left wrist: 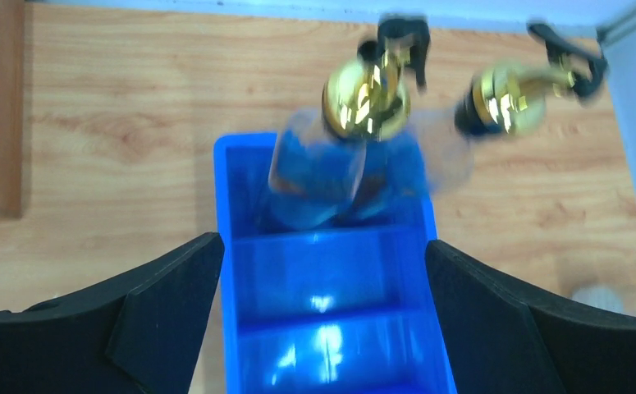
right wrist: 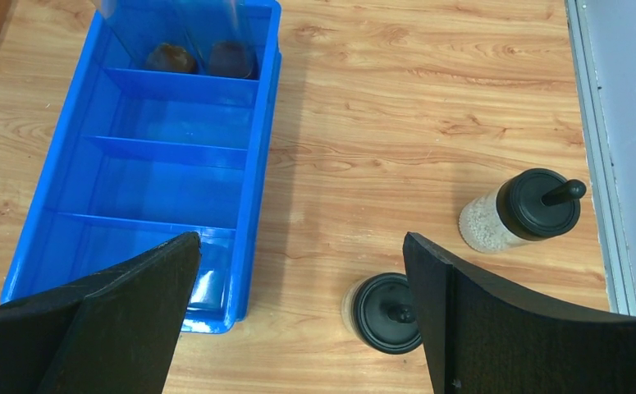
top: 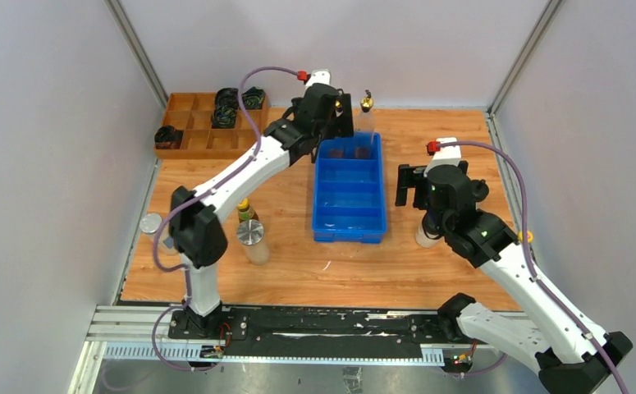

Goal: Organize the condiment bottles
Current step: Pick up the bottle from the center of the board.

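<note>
Two tall clear gold-spouted bottles [left wrist: 366, 98] [left wrist: 507, 97] stand in the far compartment of the blue bin [top: 349, 217]; their dark bases show in the right wrist view [right wrist: 171, 57] [right wrist: 231, 57]. My left gripper [left wrist: 322, 250] [top: 331, 115] is open and empty above that end of the bin. My right gripper [right wrist: 302, 246] [top: 413, 187] is open and empty right of the bin, above two black-capped jars [right wrist: 388, 312] [right wrist: 536, 205]. Two silver-lidded shakers [top: 249, 232] [top: 150, 223] and a dark yellow-capped bottle [top: 244, 209] stand left of the bin.
A wooden divided tray [top: 191, 139] with black cable coils [top: 226, 107] sits at the far left corner. The bin's three nearer compartments [right wrist: 167, 180] hold nothing. A bit of yellow [top: 530, 236] shows beside the right arm. Walls close in the table on three sides.
</note>
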`<state>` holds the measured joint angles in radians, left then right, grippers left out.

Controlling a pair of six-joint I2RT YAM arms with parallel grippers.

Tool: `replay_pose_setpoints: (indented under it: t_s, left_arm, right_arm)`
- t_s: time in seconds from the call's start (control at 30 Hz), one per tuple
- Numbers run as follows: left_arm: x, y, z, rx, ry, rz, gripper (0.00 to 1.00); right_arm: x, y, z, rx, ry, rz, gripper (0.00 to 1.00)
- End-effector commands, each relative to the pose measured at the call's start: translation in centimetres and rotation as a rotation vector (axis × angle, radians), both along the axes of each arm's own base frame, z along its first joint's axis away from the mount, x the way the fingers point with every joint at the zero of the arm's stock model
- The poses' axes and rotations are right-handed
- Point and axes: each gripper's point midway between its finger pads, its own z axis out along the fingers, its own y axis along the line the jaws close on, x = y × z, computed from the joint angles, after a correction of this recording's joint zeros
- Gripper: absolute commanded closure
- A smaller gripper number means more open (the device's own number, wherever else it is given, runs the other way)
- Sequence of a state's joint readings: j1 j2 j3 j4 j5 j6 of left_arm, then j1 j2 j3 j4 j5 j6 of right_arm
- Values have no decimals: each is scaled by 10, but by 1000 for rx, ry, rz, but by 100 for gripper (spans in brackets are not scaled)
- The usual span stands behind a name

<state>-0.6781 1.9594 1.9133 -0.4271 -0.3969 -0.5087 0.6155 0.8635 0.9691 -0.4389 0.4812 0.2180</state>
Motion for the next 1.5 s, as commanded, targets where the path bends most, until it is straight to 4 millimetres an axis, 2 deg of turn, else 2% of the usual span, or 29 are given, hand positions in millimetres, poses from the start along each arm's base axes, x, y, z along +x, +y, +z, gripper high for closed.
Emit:
replay_pose_setpoints:
  t_s: [0.0, 0.07, 0.13, 0.3, 0.4, 0.43, 0.53, 0.73, 0.9, 1.07, 1.2, 1.3, 1.47]
  left_arm:
    - [-63, 15, 19, 31, 28, -107, 0]
    - [-90, 22, 22, 59, 16, -148, 0]
    - [-122, 30, 17, 85, 18, -192, 0]
    - [-193, 55, 15, 46, -8, -289, 0]
    - [-223, 80, 4, 31, 14, -277, 0]
    - [-233, 90, 7, 4, 3, -273, 0]
    - [-254, 110, 0, -44, 9, -260, 0]
    - [-277, 136, -11, -76, 24, -240, 0]
    - [-287, 147, -9, -95, 25, -238, 0]
    - [-295, 151, 1, -106, 23, -262, 0]
    - [-303, 147, -3, -123, 44, -300, 0]
    - [-309, 145, -8, -129, 69, -324, 0]
    - [-308, 154, -12, -106, 80, -287, 0]
  right_arm:
    - [-8, -5, 6, 10, -10, -4, 0]
    - [-13, -7, 4, 5, 2, 0, 0]
    - [-18, -8, -2, 5, 25, 10, 0]
    - [-36, -7, -24, 27, 109, 37, 0]
    - [-43, -6, -48, 40, 169, 35, 0]
    - [-48, -6, -53, 52, 190, 37, 1]
    - [-62, -6, -63, 97, 236, 41, 1]
    - [-83, -25, -67, 96, 248, 2, 0]
    - [-89, -25, -50, 139, 235, 5, 0]
    - [-89, -24, -30, 141, 225, 19, 0]
    - [-91, -30, -20, 95, 217, 32, 0]
    - [-95, -37, -18, 55, 215, 37, 0]
    - [-98, -43, -22, 18, 223, 36, 0]
